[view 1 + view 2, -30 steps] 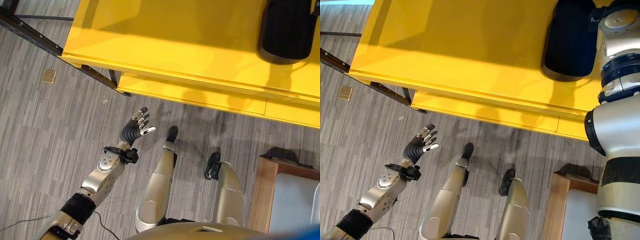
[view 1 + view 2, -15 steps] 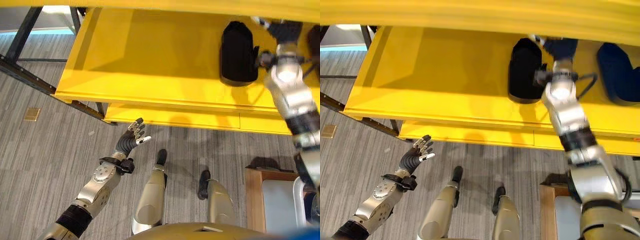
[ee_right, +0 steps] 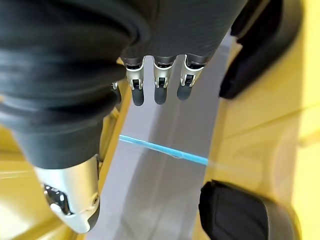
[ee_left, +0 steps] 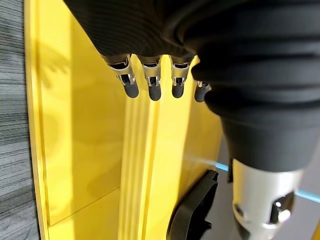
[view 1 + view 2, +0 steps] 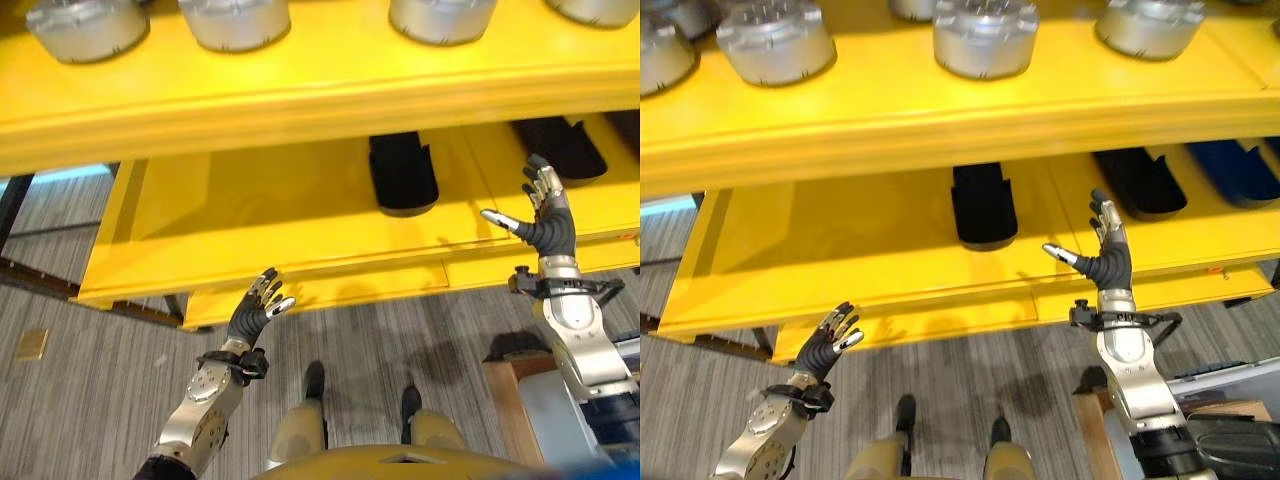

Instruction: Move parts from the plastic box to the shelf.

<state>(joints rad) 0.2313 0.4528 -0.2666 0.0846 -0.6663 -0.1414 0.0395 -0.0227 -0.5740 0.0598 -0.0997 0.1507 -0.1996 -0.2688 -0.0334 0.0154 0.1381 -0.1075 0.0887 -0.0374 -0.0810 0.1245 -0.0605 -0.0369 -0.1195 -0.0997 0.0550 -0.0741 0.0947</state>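
Observation:
A yellow shelf [image 5: 300,100] stands before me in three levels. Silver round parts [image 5: 985,35] sit on the upper level. Black oblong parts [image 5: 402,175] and a blue part [image 5: 1237,172] lie on the middle level [image 5: 270,220]. My right hand [image 5: 550,232] is raised in front of the middle level, open and empty, to the right of the nearest black part. My left hand [image 5: 243,322] is held up lower, by the shelf's front edge, also open and empty. Straight fingers [image 3: 160,85] show in the right wrist view, straight fingers [image 4: 150,85] in the left wrist view.
A wooden stand [image 5: 500,385] with a pale plastic box [image 5: 1235,372] on it sits at the lower right, beside my right arm. Grey carpet floor [image 5: 90,400] runs under the shelf. A dark metal frame [image 5: 20,270] shows at the far left.
The camera has tilted up, bringing the upper level with its silver parts into view. My right hand has drawn back from the black part on the middle level and hangs open.

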